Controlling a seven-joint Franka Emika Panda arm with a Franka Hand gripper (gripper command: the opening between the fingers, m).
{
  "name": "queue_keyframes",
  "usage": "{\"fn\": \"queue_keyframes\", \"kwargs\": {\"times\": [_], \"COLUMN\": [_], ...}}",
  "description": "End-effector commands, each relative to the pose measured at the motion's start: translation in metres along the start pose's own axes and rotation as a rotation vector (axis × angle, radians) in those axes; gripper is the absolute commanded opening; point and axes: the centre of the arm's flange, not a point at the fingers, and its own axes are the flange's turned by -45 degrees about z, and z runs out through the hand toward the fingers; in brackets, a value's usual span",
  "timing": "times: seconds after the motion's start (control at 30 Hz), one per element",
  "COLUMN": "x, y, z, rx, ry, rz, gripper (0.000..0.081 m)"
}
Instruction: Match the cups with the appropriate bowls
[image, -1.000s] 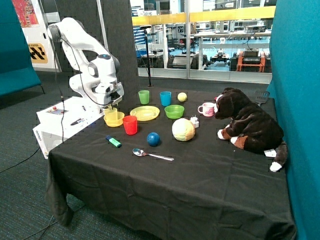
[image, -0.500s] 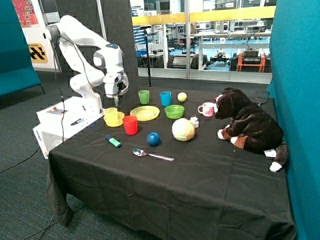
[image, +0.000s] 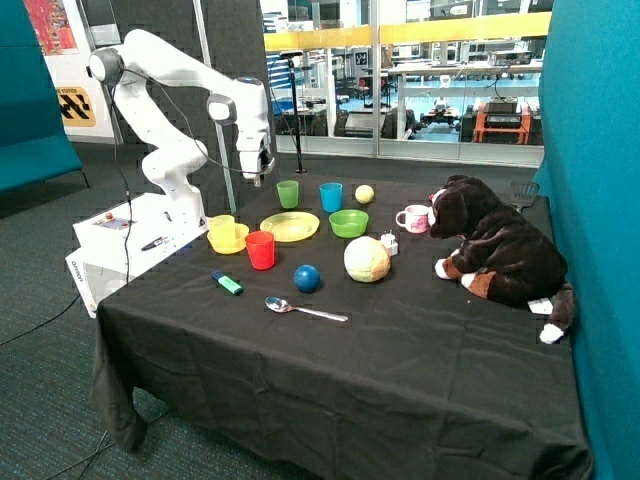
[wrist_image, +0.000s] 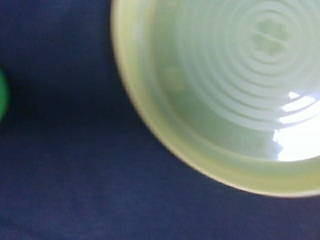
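The yellow cup (image: 220, 227) stands in the yellow bowl (image: 236, 242) near the table's edge by the robot base. The green cup (image: 288, 193) stands on the cloth at the back, beside the blue cup (image: 331, 196). The green bowl (image: 348, 222) is empty, on the other side of the flat yellow-green plate (image: 290, 226). The red cup (image: 260, 249) stands in front of the yellow bowl. My gripper (image: 257, 180) hangs in the air, empty, above the cloth between the yellow bowl and the green cup. The wrist view shows the plate (wrist_image: 225, 100) and a green edge (wrist_image: 2, 95).
A blue ball (image: 307, 277), a spoon (image: 305, 309), a green-blue marker (image: 227, 283) and a pale round ball (image: 367, 259) lie in front. A handled mug (image: 412, 218), a small yellow ball (image: 364, 193) and a plush dog (image: 500, 250) are further along the table. A white box (image: 130, 235) stands off the table by the base.
My gripper rose from the yellow bowl, leaving the yellow cup standing in it, and moved up and back toward the green cup.
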Motion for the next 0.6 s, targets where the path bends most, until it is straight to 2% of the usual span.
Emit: {"fn": "queue_keyframes", "kwargs": {"times": [0.0,0.33,0.57], "x": [0.015,0.028,0.046], "y": [-0.051,-0.080,-0.091], "z": [0.003,0.007,0.023], "rx": [-0.0034,-0.0035,-0.0035], "ry": [0.0047,0.0046,0.0046], "rz": [-0.118,-0.185,-0.179], "gripper": [0.0361,0.0364,0.0372]}}
